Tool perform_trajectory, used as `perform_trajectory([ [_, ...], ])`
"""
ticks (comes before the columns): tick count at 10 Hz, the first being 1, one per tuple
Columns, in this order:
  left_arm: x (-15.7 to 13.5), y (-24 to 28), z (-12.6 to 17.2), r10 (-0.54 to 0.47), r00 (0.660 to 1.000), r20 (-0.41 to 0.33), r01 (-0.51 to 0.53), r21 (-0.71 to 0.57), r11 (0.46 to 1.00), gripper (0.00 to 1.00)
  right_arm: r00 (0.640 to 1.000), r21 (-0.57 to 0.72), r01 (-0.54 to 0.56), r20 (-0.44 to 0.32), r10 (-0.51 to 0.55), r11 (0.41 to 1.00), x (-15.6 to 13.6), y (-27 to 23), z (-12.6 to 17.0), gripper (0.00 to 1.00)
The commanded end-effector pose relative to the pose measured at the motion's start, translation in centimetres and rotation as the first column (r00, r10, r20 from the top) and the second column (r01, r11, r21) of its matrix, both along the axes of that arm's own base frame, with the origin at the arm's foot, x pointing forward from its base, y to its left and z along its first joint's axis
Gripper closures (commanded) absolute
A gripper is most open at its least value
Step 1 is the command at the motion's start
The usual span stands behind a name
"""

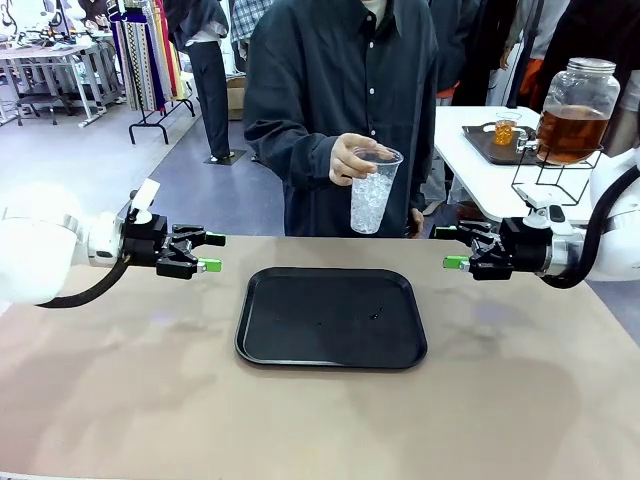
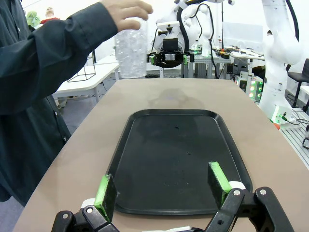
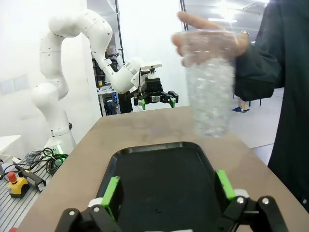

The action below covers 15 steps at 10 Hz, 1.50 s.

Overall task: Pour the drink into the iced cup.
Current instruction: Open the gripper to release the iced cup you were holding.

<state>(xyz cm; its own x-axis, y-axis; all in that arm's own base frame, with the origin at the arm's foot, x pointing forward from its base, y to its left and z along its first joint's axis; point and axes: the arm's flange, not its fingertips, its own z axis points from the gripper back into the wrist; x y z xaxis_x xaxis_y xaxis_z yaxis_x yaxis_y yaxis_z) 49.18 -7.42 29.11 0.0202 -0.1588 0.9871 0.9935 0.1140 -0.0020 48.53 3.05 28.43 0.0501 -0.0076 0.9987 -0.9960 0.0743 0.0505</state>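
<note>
So the front view is the one that catches the drink [image 1: 570,133]: amber liquid in a big clear glass jar [image 1: 578,108] with a metal lid, sitting on a wire stand on a white side table [image 1: 480,180] in the upper right of the frame. A small glass [image 1: 507,130] of something amber sits on a brown tray [image 1: 492,147] beside it, though it's too small to say much more.

The iced cup [image 1: 374,190] is in the person's hand [image 1: 352,157], held by the rim above the far edge of the brown table [image 1: 120,380], upper middle of the frame. In the right wrist view the cup [image 3: 211,92] looks blurry but clearly packed with ice, hanging above the far end of the black tray [image 3: 164,183]. The left wrist view shows it [image 2: 131,53] at upper left, under the person's fingers.

The left claw [image 1: 209,252] hovers at mid-left and the right claw [image 1: 450,248] at mid-right, both level, pointing inward across the tray [image 1: 330,316] at each other. Both claws are spread apart, holding nothing; the wrist views show green pads [image 2: 104,191] wide apart over the tray's near edge. The cup sits between the claws and higher, well apart from both. The jar is up behind the right arm, away from its claw.
</note>
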Motion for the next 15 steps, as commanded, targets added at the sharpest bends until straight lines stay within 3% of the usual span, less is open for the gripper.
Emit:
perform_trajectory([
  [1,0.08,-0.07,0.2,0.004,1.0,-0.009,-0.004,0.004,1.0,0.0,1.0,-0.001,-0.003,0.004,0.003,1.0,0.02,0.2,0.61,0.0],
  [15,0.08,-0.07,0.2,0.004,1.0,-0.009,-0.004,0.004,1.0,0.0,1.0,-0.001,-0.003,0.004,0.003,1.0,0.02,0.2,0.61,0.0],
])
